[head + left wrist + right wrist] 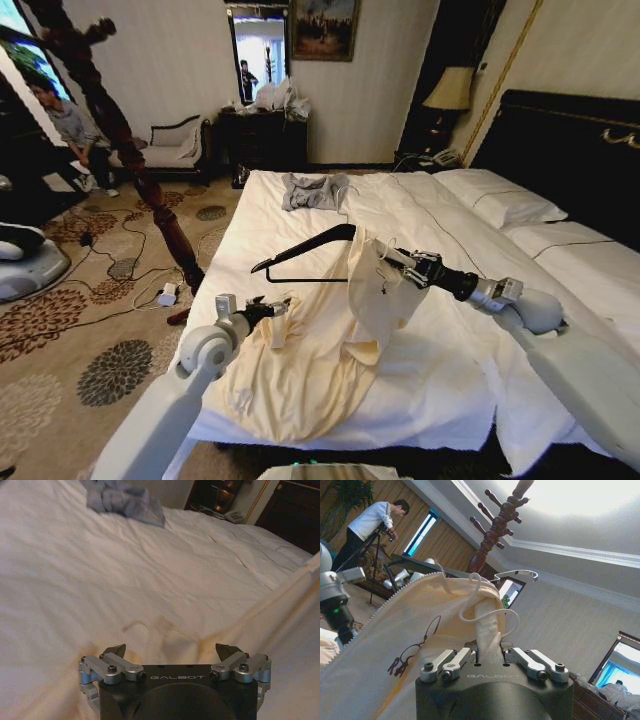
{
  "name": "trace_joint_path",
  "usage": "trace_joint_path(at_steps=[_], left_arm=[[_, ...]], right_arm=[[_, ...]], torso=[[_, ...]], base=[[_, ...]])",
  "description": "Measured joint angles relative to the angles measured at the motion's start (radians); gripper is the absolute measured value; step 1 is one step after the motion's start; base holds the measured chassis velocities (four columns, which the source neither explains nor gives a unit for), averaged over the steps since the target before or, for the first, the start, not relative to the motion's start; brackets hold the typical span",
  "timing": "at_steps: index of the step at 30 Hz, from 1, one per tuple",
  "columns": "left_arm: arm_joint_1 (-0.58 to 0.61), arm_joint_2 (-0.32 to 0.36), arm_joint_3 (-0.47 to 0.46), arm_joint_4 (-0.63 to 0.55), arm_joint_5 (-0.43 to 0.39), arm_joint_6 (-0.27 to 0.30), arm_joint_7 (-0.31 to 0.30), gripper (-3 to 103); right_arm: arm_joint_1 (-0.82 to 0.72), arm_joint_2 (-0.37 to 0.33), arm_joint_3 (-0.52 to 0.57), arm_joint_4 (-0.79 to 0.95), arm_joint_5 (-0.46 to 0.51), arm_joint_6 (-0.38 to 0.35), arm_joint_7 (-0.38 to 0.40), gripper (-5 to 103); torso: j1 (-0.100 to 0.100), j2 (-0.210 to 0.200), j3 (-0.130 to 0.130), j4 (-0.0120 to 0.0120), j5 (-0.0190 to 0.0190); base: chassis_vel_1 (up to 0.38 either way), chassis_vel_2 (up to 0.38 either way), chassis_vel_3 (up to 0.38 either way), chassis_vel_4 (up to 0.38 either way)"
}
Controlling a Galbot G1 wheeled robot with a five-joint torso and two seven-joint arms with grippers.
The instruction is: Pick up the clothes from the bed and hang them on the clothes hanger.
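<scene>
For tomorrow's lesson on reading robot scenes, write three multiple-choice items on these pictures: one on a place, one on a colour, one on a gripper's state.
1. Where does the small grey garment lie?
A. on the bed, near its far end
B. on the carpet
C. on the coat stand

2. What colour is the clothes hanger?
A. white
B. black
C. red

3. How is the right gripper?
A. open and free
B. resting on a pillow
C. shut on the cream garment

Answers: 1 A, it rests on the white sheet; 2 B, a thin black triangle; 3 C, fabric is pinched between its fingers.
</scene>
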State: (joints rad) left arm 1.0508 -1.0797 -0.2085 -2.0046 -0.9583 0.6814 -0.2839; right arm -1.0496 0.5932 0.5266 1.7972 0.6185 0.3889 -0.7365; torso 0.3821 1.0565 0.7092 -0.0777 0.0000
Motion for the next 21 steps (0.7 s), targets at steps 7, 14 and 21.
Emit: trace_joint_path(at_steps=[7,14,21], left_arm=[[-0.005,-0.02,0.019,0.039,-0.016,-0.017,0.031,84],[0.005,-0.017,0.017,0.038,-0.013,-0.035,0.05,62],[0.023,-0.004,-0.003,0.021,-0.003,-0.051,0.062,34]], right_arm=[[0.0,-0.002,0.0,-0.01,0.0,0.001,0.0,20],[0.008,-0.004,-0.003,-0.02,0.001,0.002,-0.001,20],[0.011,-0.003,-0.006,-0.024,0.001,0.002,-0.001,20]], torso=[[0.0,0.0,0.0,0.0,0.0],[0.0,0.0,0.0,0.0,0.0],[0.0,0.0,0.0,0.0,0.0]], base=[[0.0,0.0,0.0,0.0],[0.0,0.0,0.0,0.0],[0.0,0.0,0.0,0.0]])
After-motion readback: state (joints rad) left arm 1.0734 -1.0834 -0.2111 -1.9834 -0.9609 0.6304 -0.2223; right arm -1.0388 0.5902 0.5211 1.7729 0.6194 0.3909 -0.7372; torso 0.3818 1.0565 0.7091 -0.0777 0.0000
